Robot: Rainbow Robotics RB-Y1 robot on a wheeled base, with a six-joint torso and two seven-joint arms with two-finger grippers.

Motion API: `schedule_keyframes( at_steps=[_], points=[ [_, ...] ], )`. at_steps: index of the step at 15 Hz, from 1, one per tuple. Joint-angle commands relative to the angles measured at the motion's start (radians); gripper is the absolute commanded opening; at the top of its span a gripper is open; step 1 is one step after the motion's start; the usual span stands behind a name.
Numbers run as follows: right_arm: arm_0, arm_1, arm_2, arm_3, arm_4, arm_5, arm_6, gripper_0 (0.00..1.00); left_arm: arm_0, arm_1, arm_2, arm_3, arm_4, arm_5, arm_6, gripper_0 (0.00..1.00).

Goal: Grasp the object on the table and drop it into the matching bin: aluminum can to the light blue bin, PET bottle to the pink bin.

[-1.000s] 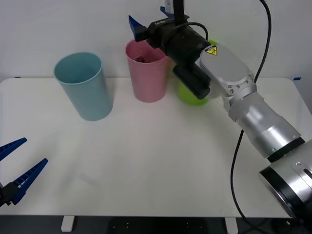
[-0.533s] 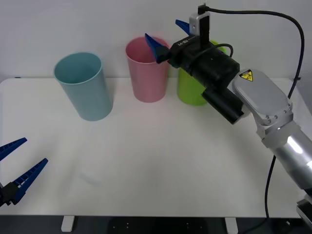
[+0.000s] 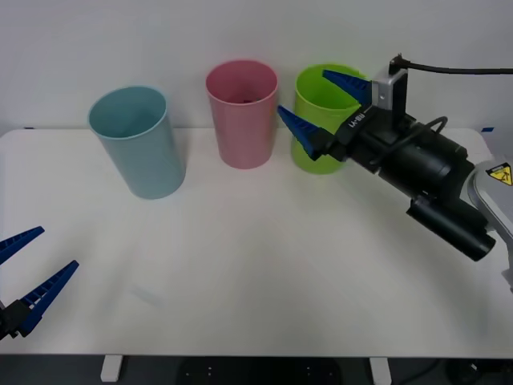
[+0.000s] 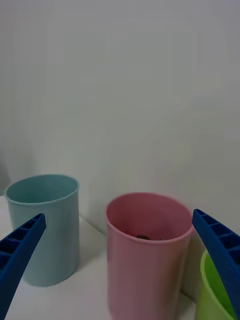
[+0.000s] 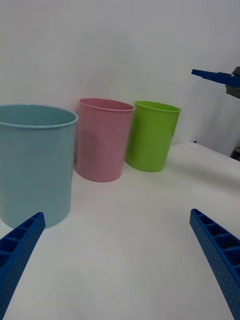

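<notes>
Pink bin holds something dark at its bottom, likely the dropped bottle, so the right gripper hovers beside it, fingers apart and empty.

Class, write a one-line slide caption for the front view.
Open blue-fingered right gripper before the lime green plastic bin, beside tall pink plastic bin and light blue plastic bin.

Front cam looks down and fwd over the table from above. Right wrist cam faces the pink bin close up; left wrist cam sits low, farther back. All three share the bins.
</notes>
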Motion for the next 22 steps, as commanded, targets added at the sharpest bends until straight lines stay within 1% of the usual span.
schedule_keyframes(
  at_steps=[1,7,9,11,12,16,18,20,22],
  points=[
    [0.091,-0.007,-0.088,-0.040,-0.002,-0.113,0.022,1.00,0.000,0.000,0.000,0.000,0.000,0.000,0.000,1.00],
    [0.265,-0.007,-0.261,-0.066,-0.017,-0.320,0.088,1.00,0.000,0.000,0.000,0.000,0.000,0.000,0.000,1.00],
    [0.318,-0.007,-0.308,-0.066,-0.033,-0.372,0.118,1.00,0.000,0.000,0.000,0.000,0.000,0.000,0.000,1.00],
    [0.376,-0.008,-0.344,-0.066,-0.062,-0.399,0.195,1.00,0.000,0.000,0.000,0.000,0.000,0.000,0.000,1.00],
    [0.396,-0.007,-0.361,-0.066,-0.062,-0.418,0.206,1.00,0.000,0.000,0.000,0.000,0.000,0.000,0.000,1.00],
    [0.497,0.004,-0.453,-0.066,-0.063,-0.524,0.210,1.00,0.000,0.000,0.000,0.000,0.000,0.000,0.000,1.00],
    [0.545,0.032,-0.516,-0.066,-0.062,-0.590,0.200,1.00,0.000,0.000,0.000,0.000,0.000,0.000,0.000,1.00],
    [0.585,0.038,-0.542,-0.066,-0.065,-0.613,0.192,1.00,0.000,0.000,0.000,0.000,0.000,0.000,0.000,1.00],
    [0.612,0.041,-0.545,-0.066,-0.082,-0.614,0.186,1.00,0.000,0.000,0.000,0.000,0.000,0.000,0.000,1.00]
  ],
)
